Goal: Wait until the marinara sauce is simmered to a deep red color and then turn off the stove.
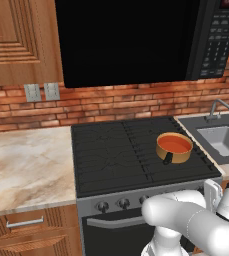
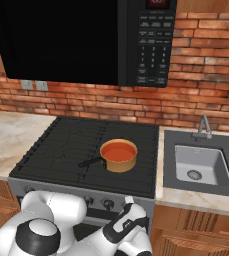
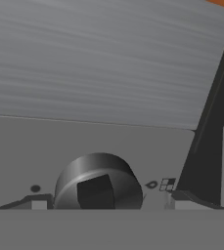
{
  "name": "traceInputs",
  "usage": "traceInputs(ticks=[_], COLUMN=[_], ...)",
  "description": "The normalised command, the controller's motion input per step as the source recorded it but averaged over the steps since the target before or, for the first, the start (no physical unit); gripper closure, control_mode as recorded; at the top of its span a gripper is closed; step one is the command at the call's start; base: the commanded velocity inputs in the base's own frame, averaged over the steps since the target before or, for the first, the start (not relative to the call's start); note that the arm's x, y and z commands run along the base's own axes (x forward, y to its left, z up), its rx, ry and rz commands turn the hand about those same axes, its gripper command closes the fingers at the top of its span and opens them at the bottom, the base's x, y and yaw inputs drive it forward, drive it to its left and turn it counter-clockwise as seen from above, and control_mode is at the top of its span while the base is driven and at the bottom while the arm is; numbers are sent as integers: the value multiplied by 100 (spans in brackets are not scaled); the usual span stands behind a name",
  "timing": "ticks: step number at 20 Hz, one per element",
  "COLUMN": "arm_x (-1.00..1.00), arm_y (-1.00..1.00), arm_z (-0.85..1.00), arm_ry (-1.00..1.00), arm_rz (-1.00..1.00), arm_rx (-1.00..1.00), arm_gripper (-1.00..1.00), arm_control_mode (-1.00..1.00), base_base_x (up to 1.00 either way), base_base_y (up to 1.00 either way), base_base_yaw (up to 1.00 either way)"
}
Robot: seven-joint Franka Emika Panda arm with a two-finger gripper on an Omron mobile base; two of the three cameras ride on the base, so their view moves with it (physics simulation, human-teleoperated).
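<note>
I am looking first at the stove (image 1: pixel 116 150), the wide black cooktop sitting between the marble counter (image 1: pixel 26 165) and the sink (image 2: pixel 201 165), under the black microwave (image 2: pixel 86 40). My arm is folding low in front of the steel front panel (image 3: pixel 108 63), which I judge is deliberate: the knobs are down there, and that is where the shut-off has to happen.

The copper saucepan (image 1: pixel 174 148) is sitting on the right half of the grates, toward the sink side, its short dark handle pointing back toward me. Inside it, the marinara sauce (image 2: pixel 118 151) is showing as a flat orange-red disc. To my eye it is reading more orange than deep red, so I am judging that the wait is not over.

The base views are giving me the pan, the sauce colour and the row of knobs, but my arm is covering part of that row. The hand view is supplying what they lack: one round dark knob (image 3: pixel 98 181) close in front of the gripper (image 3: pixel 111 205), just above the tips. Both fingertips (image 3: pixel 37 202) are peeking up at either side of the knob, set apart wide, gripping nothing. The sauce is not readable from there, so I am watching the colour from the base cameras.
</note>
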Motion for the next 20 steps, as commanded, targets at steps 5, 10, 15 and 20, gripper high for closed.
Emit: traceInputs(ticks=[5, 10, 15, 20], arm_x=[0, 0, -1, 0], arm_y=[0, 0, 0, -5], arm_z=[0, 0, -1, -1], arm_ry=[0, 0, -4, -3], arm_rz=[0, 0, 0, 0], arm_rx=[0, 0, 0, 8], arm_gripper=[100, 100, 100, 100], arm_control_mode=[-100, -100, -100, -100], base_base_x=[0, 0, 0, 0], base_base_y=[0, 0, 0, 0], base_base_yaw=[0, 0, 0, 0])
